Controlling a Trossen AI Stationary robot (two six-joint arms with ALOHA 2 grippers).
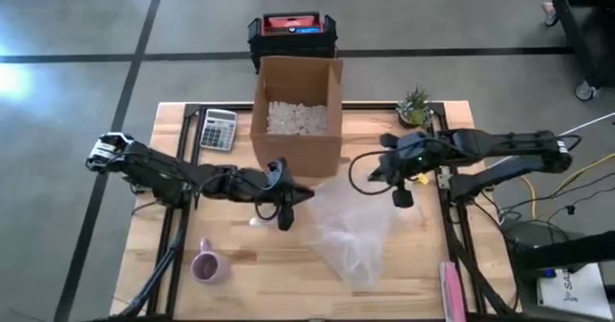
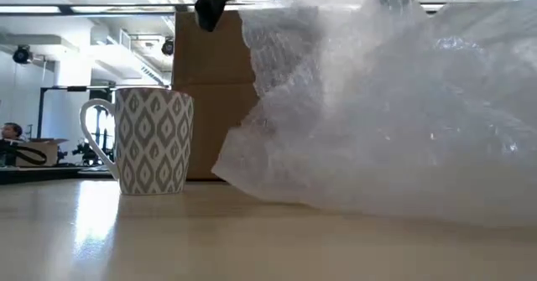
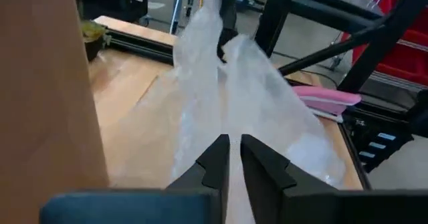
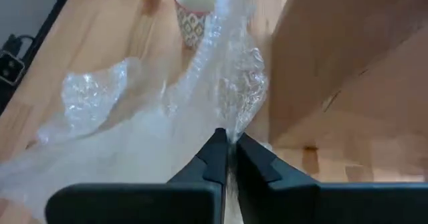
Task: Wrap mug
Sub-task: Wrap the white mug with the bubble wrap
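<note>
Seen from above, the left arm reaches in from nine o'clock, stretched low toward the centre. Its left tool (image 1: 284, 211) points toward three o'clock, with the fingers (image 3: 215, 158) pinched nearly together on a thin sheet. The right arm comes in from three o'clock, folded at the elbow, wrist aimed toward the centre. Its right tool (image 1: 402, 196) hangs downward, fingers (image 4: 215, 154) closed tight on the same sheet's edge.

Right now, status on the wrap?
Both grippers, left and right, shut on bubble wrap, lifted between them. Mug unwrapped, apart. Cardboard box close behind.
</note>
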